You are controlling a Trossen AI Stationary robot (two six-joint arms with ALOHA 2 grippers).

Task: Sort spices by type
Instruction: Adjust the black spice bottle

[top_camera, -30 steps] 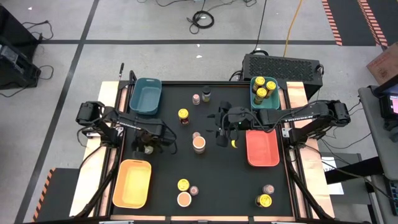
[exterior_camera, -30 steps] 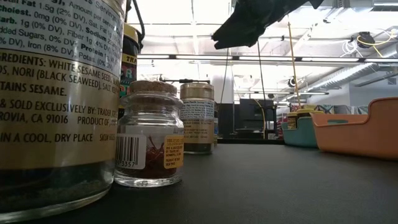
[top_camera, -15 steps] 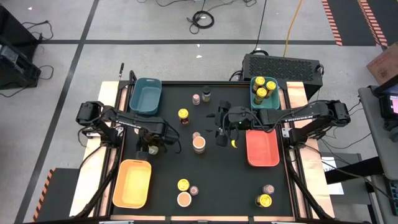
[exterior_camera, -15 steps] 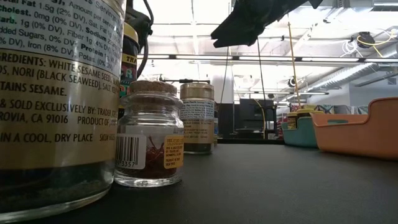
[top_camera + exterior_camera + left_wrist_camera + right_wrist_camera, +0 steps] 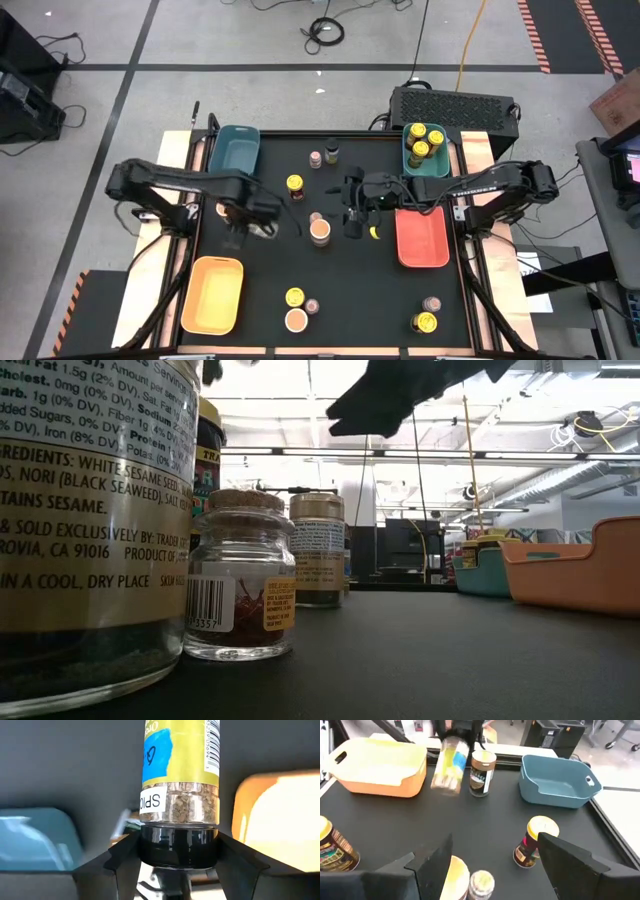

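Left gripper [image 5: 177, 852] clamped on the black lid of a glass spice jar with a yellow-and-blue label [image 5: 180, 775] reading "SPIC…" — held above the black table [image 5: 350, 290], between the dark-blue tray [image 5: 233, 155] and the orange tray [image 5: 213, 293]. Right gripper [image 5: 352, 215], fingers spread and holding nothing, hangs beside the red tray [image 5: 422, 240]. The small teal tray [image 5: 407, 160] holds three yellow-lidded jars [image 5: 424, 140]. The nearest big jar's label [image 5: 90, 490] reads "WHITE SESAME SEED… NORI (BLACK SEAWEED)".
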